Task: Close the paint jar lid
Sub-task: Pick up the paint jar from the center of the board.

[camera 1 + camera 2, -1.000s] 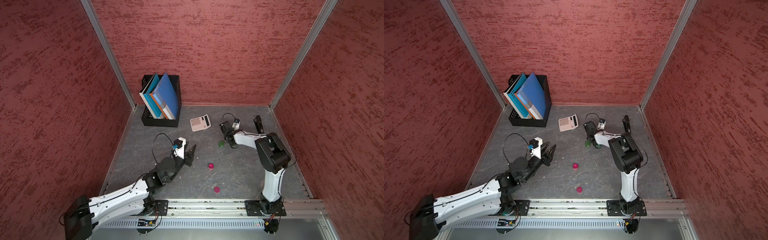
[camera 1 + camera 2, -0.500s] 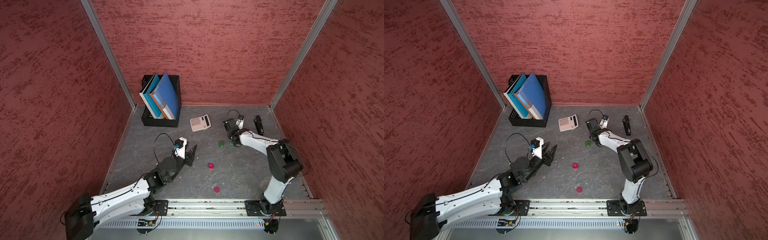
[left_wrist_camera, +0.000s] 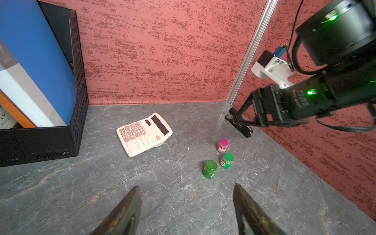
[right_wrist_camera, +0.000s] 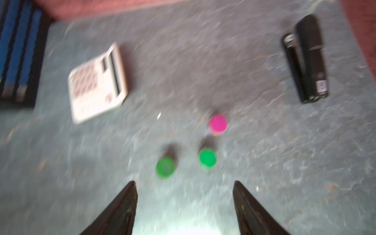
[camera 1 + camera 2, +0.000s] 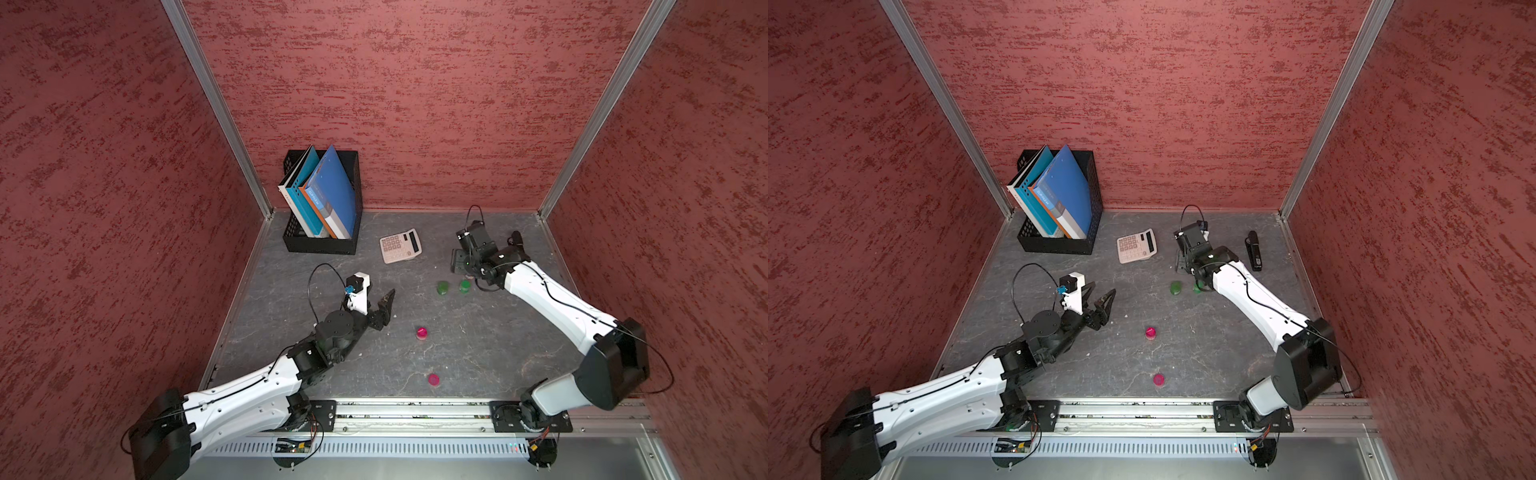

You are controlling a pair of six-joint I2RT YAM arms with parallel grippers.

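Green paint jar (image 4: 165,167) and second green jar (image 4: 207,158) stand just ahead of the right gripper (image 4: 184,182), jaws apart and empty. Pink jar (image 4: 218,124) stands beyond them. Left gripper (image 3: 186,185): jaws apart, empty; all three jars well ahead.

Beige calculator (image 5: 400,246) between file rack (image 5: 320,246) with blue folders (image 5: 332,187) and stapler (image 5: 1253,251)
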